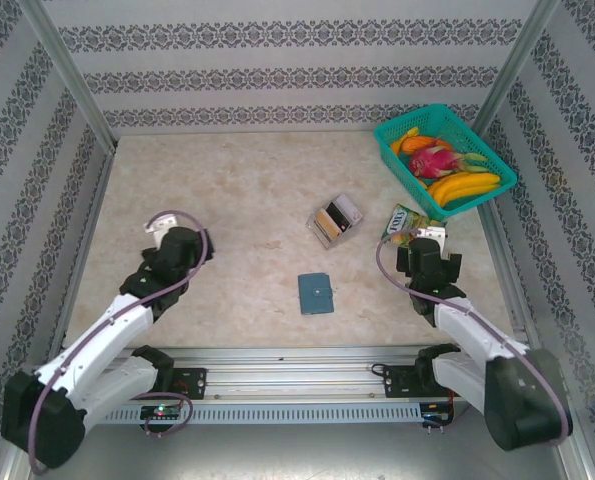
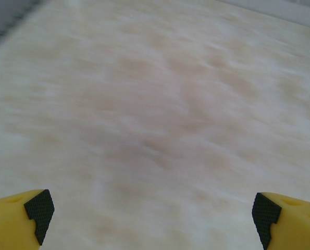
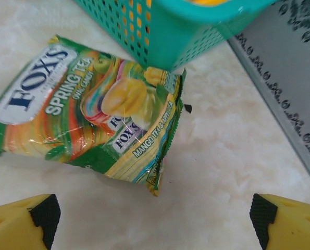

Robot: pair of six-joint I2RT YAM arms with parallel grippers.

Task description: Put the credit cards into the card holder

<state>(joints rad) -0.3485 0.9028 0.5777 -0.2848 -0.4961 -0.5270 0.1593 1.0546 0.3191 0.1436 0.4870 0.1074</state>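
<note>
The card holder is a small teal-blue wallet lying shut and flat at the table's middle front, between the two arms. The credit cards, tan, black and whitish, stand together in a clear shallow tray a little behind it. My left gripper hovers over bare table to the left of the wallet. In the left wrist view the left gripper is open with nothing between its fingers. My right gripper is to the right of the wallet. In the right wrist view the right gripper is open over bare table.
A green-yellow snack packet lies just ahead of the right gripper, against a teal basket. That basket holds fruit at the back right. Patterned walls and metal posts close in the marble table.
</note>
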